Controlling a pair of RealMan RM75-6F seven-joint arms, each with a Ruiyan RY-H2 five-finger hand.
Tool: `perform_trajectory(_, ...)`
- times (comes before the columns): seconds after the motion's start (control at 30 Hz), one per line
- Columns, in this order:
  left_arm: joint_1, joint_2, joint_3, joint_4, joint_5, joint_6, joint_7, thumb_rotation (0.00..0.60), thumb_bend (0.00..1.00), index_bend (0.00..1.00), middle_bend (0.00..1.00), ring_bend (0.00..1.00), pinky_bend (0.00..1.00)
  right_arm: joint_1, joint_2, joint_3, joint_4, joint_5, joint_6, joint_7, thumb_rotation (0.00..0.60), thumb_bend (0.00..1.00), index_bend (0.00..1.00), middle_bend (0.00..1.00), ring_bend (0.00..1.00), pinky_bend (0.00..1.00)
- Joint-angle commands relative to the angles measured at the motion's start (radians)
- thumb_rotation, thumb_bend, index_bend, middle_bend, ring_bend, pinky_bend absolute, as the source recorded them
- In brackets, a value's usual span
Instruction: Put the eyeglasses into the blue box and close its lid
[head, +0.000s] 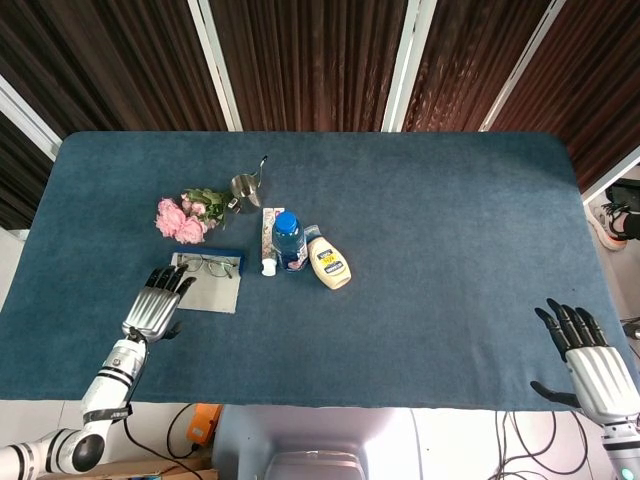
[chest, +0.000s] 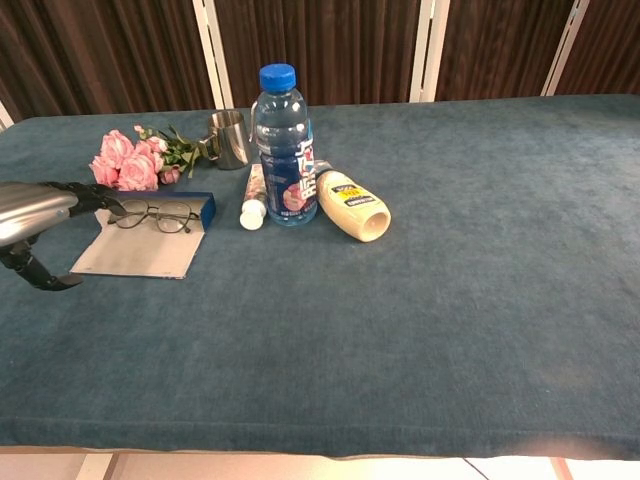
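The eyeglasses (head: 209, 266) (chest: 155, 215) lie folded in the open blue box (head: 232, 262) (chest: 203, 207), whose grey lid (head: 212, 294) (chest: 140, 253) lies flat on the cloth toward me. My left hand (head: 156, 302) (chest: 35, 208) hovers just left of the lid, nearer the front edge, fingers spread and holding nothing. At the table's front right corner my right hand (head: 590, 358) is also open and empty; the chest view does not show it.
Pink flowers (head: 182, 219) (chest: 128, 168) and a metal cup (head: 244, 187) (chest: 229, 138) lie behind the box. A small tube (head: 269, 262) (chest: 252, 195), a water bottle (head: 288, 240) (chest: 282, 150) and a lying squeeze bottle (head: 328, 262) (chest: 353, 205) stand to its right.
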Motion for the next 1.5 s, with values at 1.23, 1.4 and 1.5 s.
perform_trajectory(1.23, -0.092, -0.087, 0.007, 0.166, -0.076, -0.104, -0.022, 0.600, 0.27, 0.30, 0.00, 0.00, 0.08, 0.001, 0.000, 0.001, 0.002, 0.005, -0.002, -0.003, 0.600, 0.22, 0.00, 0.00, 0.00, 0.08)
perform_trajectory(1.4, -0.096, -0.087, 0.011, 0.169, -0.082, -0.109, -0.020, 0.600, 0.27, 0.31, 0.00, 0.00, 0.08, 0.000, 0.001, 0.001, 0.002, 0.005, 0.000, -0.001, 0.600, 0.22, 0.00, 0.00, 0.00, 0.08)
perform_trajectory(1.5, -0.098, -0.087, 0.014, 0.166, -0.081, -0.107, -0.019, 0.600, 0.27, 0.33, 0.00, 0.00, 0.08, 0.000, 0.001, 0.001, 0.002, 0.005, 0.000, -0.001, 0.600, 0.22, 0.00, 0.00, 0.00, 0.08)
